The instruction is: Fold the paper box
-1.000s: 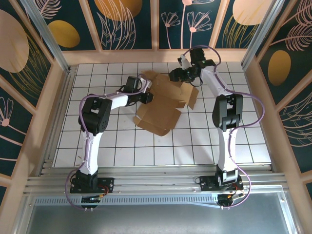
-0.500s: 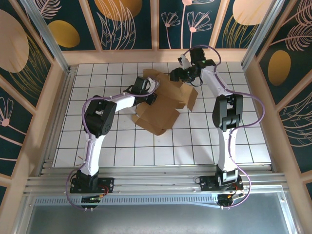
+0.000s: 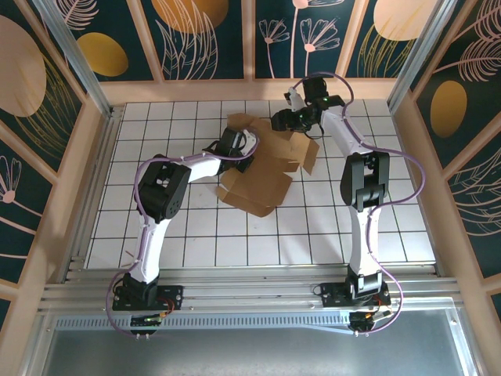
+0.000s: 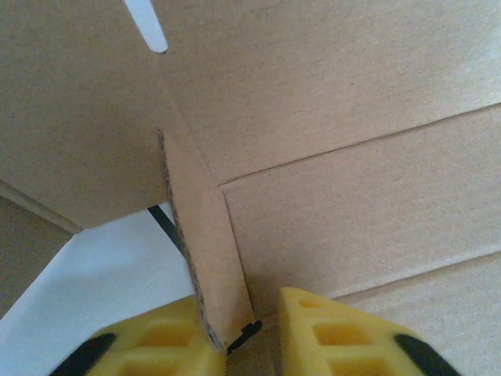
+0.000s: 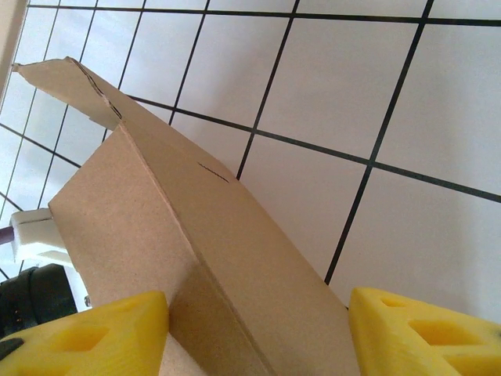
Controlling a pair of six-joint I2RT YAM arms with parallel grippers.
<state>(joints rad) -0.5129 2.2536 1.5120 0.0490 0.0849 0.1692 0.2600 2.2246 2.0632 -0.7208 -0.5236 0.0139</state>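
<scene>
**While the plain brown kraft cardboard paper box point(image 3: 262, 176) lies partly folded, the left gripper point(image 3: 244, 157) and right gripper point(image 3: 280, 123) are both at its flaps**

Where the white tiled tabletop point(image 3: 196, 235) with its black grid lines nears the far wall, the paper box rests in the far middle, between the two arms. From above it is a creased sheet with some panels lifted and flaps spreading to the far left and to the right. The left gripper reaches in at the box's left edge. The right gripper is at its far edge.

In the left wrist view, the left gripper point(image 4: 252, 333) has a narrow upright flap point(image 4: 205, 258) between its yellow fingers point(image 4: 149, 348). The flap leans against the finger on the left of the picture. A thin gap shows between it and the other finger, so the jaws stand slightly apart rather than pinched on the card. Behind the flap is a broad panel with straight creases, and a short white slot point(image 4: 147, 23) is cut near the top. A patch of white tabletop shows at lower left.

In the right wrist view, the right gripper point(image 5: 258, 333) is spread wide. Its yellow fingers point(image 5: 86, 333) are well apart on either side of a tilted panel point(image 5: 180, 258) of the box that rises off the tiles. The card spans the gap from the finger on the left of the picture to the other. A short slit point(image 5: 213, 172) marks the panel's upper face.
</scene>
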